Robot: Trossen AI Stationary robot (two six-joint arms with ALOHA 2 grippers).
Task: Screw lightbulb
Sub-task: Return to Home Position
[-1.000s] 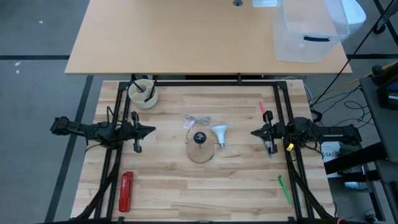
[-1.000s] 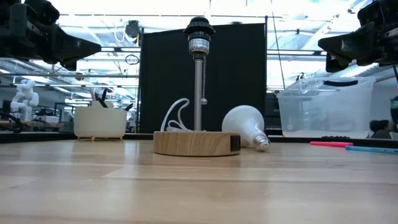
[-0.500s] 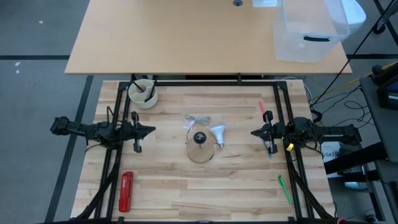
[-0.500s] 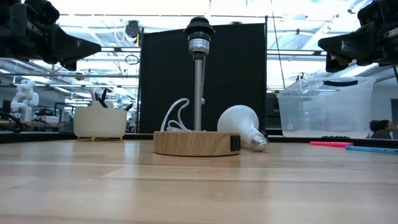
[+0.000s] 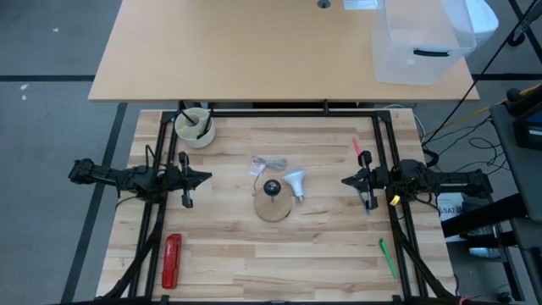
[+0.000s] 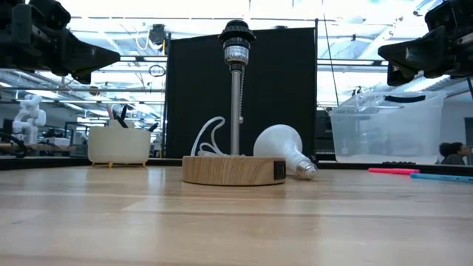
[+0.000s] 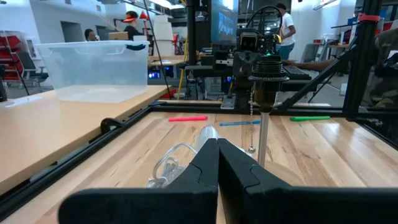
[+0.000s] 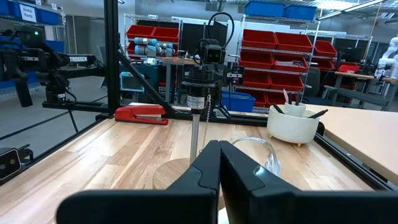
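Note:
The white lightbulb (image 5: 295, 182) lies on its side on the table, just right of the lamp stand, with its screw base (image 6: 308, 171) toward the near right. The stand is a round wooden disc (image 5: 272, 206) with an upright rod and a black socket (image 6: 236, 41) on top. My left gripper (image 5: 207, 178) hovers shut and empty at the left, above table height (image 6: 111, 55). My right gripper (image 5: 345, 180) hovers shut and empty at the right (image 6: 384, 53). Both point at the stand.
A white bowl of pens (image 5: 194, 125) stands at the far left, a red stapler (image 5: 172, 261) lies at the near left. A pink marker (image 5: 356, 146), a blue pen (image 5: 368, 206) and a green marker (image 5: 388, 258) lie on the right. A clear bin (image 5: 421, 38) sits on the far table.
The lightbulb has rolled a little along the table toward the left, its dome now closer to the lamp's rod. Both arms have kept still.

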